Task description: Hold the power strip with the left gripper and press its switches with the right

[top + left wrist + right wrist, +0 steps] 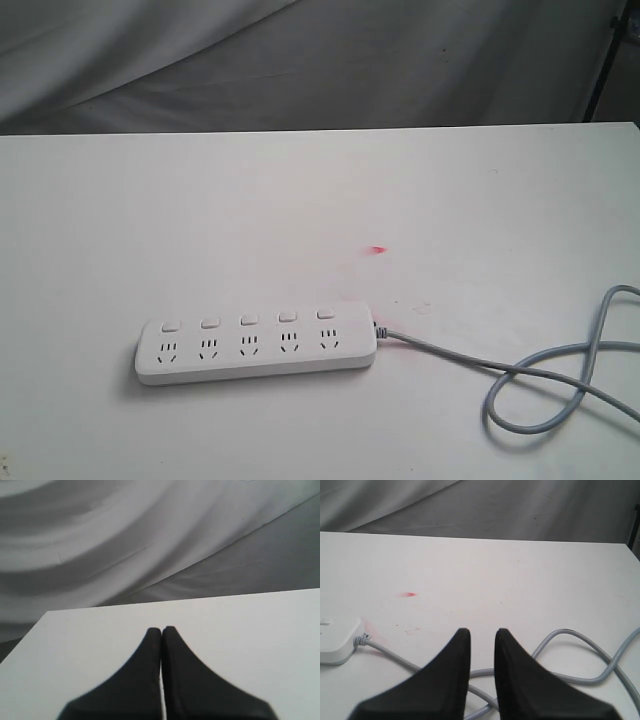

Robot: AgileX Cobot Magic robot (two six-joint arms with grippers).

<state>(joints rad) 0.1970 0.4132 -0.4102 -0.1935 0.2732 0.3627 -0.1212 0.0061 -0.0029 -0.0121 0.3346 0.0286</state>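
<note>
The white power strip (256,345) lies flat on the white table (300,200), near its front edge and left of centre. Its five switches (248,320) run in a row above the sockets. The grey cord (540,385) leaves the strip's right end and loops at the right. No arm shows in the exterior view. My left gripper (161,629) is shut with nothing in it, over bare table near a corner. The strip is out of that view. My right gripper (482,631) hovers slightly open above the cord loop (580,645), with the strip's end (337,640) off to one side.
A small red mark (377,249) sits on the table behind the strip and is also seen as the red mark (408,594) in the right wrist view. Grey draped cloth (300,60) hangs behind the table. A dark stand (605,60) is at the back right.
</note>
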